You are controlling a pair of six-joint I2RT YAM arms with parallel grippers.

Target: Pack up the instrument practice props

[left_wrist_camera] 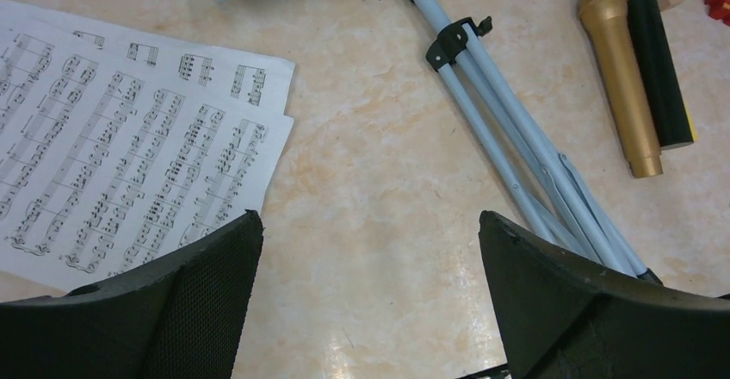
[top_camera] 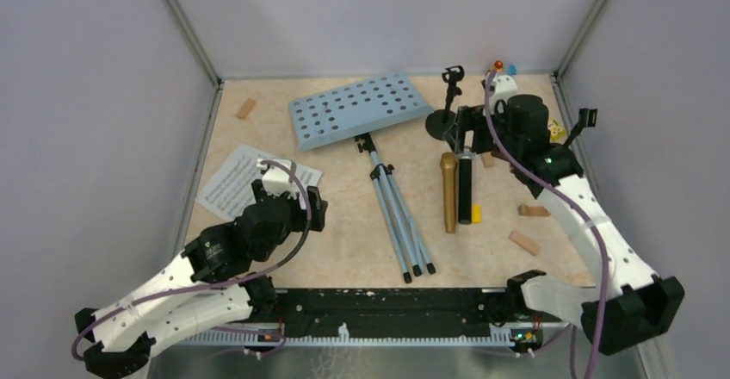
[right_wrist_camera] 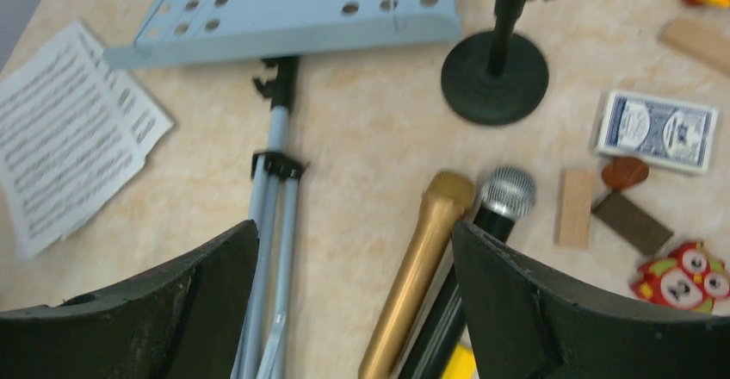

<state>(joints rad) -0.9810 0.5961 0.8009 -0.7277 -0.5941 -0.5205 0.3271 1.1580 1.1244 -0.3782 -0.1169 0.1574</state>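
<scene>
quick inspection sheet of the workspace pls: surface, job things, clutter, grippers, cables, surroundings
surface: beige marbled tabletop, no spills seen
job's things: light blue music desk lying flat, its tripod legs folded; music sheets at the left; gold microphone and black microphone side by side; mic holder upright on its round base
clutter: wooden blocks, card box, owl toy
grippers: left gripper open, empty, beside the sheets; right gripper open, empty, over the microphones
cables: purple cable looped along each arm, not snagged on any prop
surroundings: plain walls, metal corner posts
</scene>
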